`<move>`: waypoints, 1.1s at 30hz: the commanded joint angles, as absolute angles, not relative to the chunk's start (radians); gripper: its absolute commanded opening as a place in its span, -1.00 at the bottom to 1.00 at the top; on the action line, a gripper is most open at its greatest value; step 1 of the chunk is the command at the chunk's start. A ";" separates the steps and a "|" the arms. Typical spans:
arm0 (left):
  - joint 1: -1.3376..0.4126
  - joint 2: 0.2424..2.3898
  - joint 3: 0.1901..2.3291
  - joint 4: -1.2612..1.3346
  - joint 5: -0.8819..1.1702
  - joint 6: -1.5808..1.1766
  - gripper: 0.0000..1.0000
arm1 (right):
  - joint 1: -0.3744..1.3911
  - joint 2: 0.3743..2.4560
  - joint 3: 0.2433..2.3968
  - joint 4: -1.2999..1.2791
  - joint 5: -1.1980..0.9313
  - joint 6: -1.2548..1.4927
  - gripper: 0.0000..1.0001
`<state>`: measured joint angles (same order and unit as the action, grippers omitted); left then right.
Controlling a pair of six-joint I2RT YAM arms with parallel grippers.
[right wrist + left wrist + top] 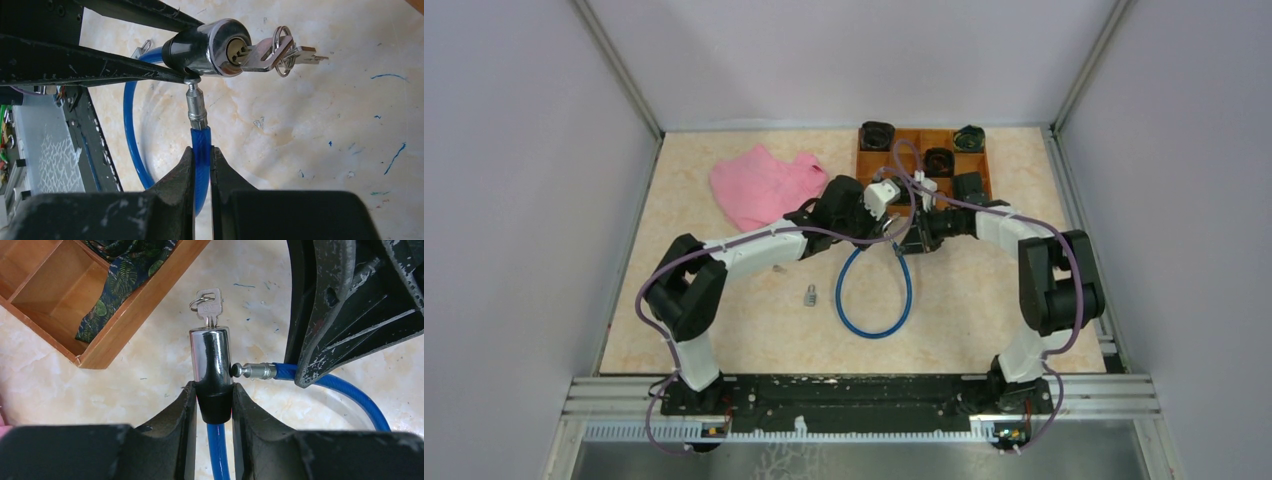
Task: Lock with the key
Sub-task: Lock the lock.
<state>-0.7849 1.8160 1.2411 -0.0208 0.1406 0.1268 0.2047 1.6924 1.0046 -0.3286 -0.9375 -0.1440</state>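
A blue cable lock (874, 295) loops on the table. My left gripper (214, 402) is shut on the black collar of its chrome lock cylinder (210, 357), held upright. A silver key (209, 304) on a ring sits in the cylinder's end; it also shows in the right wrist view (267, 50). My right gripper (201, 157) is shut on the blue cable just behind its metal pin (196, 105). The pin tip touches the side hole of the cylinder (210, 47). Both grippers meet near the table's middle (904, 228).
A wooden compartment tray (874, 160) with dark rolled items stands at the back right; its corner shows in the left wrist view (90, 360). A pink cloth (764, 185) lies at the back left. A small padlock (809, 295) lies left of the cable loop.
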 commanded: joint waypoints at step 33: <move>-0.933 1.891 1.147 0.155 -0.143 0.371 -1.00 | 0.211 1.838 1.219 -0.465 -0.990 -0.097 -1.00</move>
